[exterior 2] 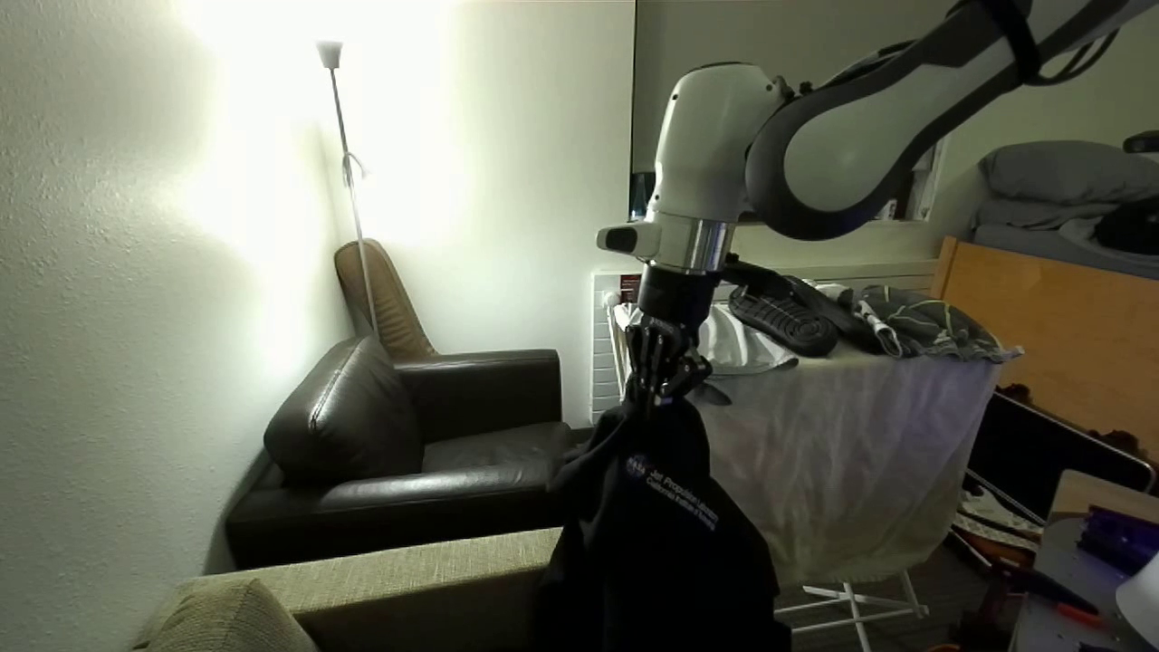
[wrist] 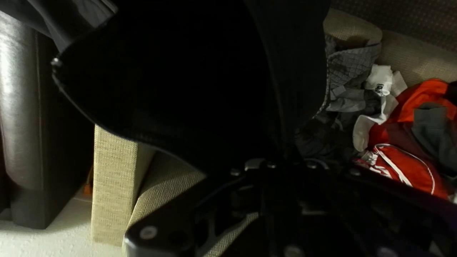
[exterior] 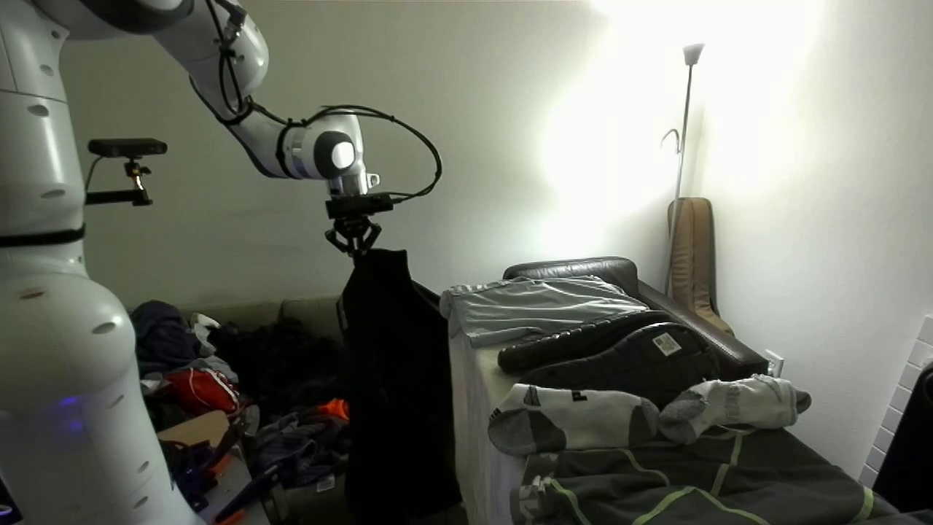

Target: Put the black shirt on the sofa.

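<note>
Over the greenish cloth sofa (exterior 2: 426, 569), the gripper (exterior: 355, 249) pinches the black NASA shirt (exterior 2: 661, 543) between tightly closed jaws, likely high up so it can drop there.

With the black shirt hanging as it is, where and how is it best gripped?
Probably from straight above, pinching the bunched top of the black shirt, higher than its NASA print, where the tool holds it. The cloth is limp, rises to a narrow peak there and hangs wider below, so a downward approach should meet least loose fabric.
</note>
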### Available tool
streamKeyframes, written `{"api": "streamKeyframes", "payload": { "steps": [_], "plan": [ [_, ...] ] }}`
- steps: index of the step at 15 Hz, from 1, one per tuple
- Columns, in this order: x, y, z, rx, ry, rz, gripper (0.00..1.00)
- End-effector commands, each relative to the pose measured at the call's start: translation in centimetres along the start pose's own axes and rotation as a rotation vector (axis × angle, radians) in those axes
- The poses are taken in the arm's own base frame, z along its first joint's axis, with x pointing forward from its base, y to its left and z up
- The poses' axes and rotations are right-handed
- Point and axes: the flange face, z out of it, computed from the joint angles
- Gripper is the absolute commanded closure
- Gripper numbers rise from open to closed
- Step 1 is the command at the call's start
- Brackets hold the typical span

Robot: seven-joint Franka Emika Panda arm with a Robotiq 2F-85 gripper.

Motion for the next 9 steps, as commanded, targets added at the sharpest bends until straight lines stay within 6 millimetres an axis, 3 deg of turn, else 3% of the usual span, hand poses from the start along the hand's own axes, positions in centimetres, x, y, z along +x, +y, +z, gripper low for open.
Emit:
{"api": "streamKeyframes", "payload": {
  "steps": [1,5,9],
  "plan": [
    [1.5,-1.0,-1.4,-0.012,0.054,-0.030,0.98],
    [3.6,-2.2,-1.9,-0.005,0.083,-0.056,0.98],
    [4.7,-2.3,-1.8,0.012,0.096,-0.041,0.98]
  ]
}}
